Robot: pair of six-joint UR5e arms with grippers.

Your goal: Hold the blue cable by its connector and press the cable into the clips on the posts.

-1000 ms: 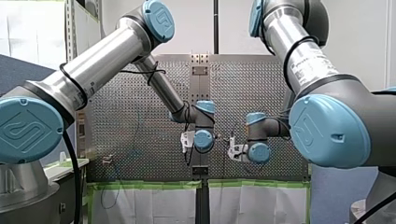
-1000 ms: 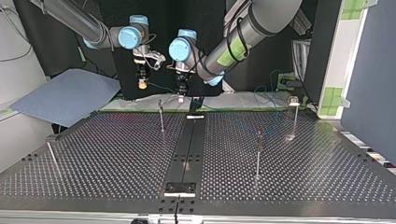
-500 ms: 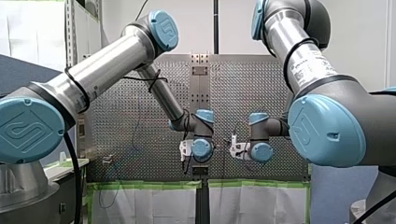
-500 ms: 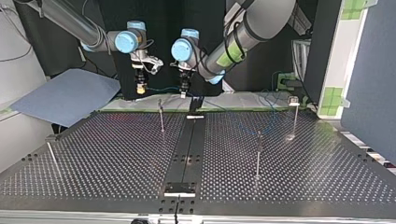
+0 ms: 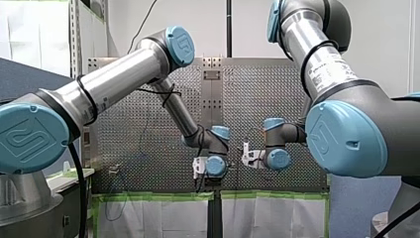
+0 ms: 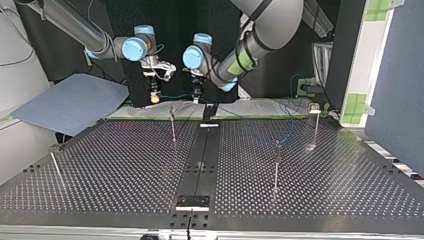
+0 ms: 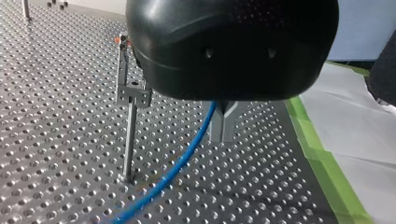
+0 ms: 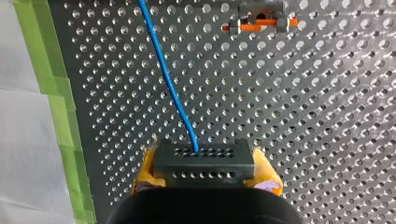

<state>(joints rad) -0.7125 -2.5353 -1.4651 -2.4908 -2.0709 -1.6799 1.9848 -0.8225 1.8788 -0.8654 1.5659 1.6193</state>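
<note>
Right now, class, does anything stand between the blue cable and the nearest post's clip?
Nothing visible does. In the left wrist view, the blue cable runs from my left pincer beside the post's clip, apart from it, with only perforated table between.

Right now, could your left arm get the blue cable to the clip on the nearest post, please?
Probably yes: my left gripper, shut on the blue cable, hangs beside that post, with nothing between it and the clip.

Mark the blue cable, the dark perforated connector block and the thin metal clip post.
blue cable (image 8: pixel 170 84), right wrist view, middle of its visible run.
dark perforated connector block (image 8: pixel 204 163), right wrist view, its holed face.
thin metal clip post (image 7: pixel 130 140), left wrist view, its upright shaft.
</note>
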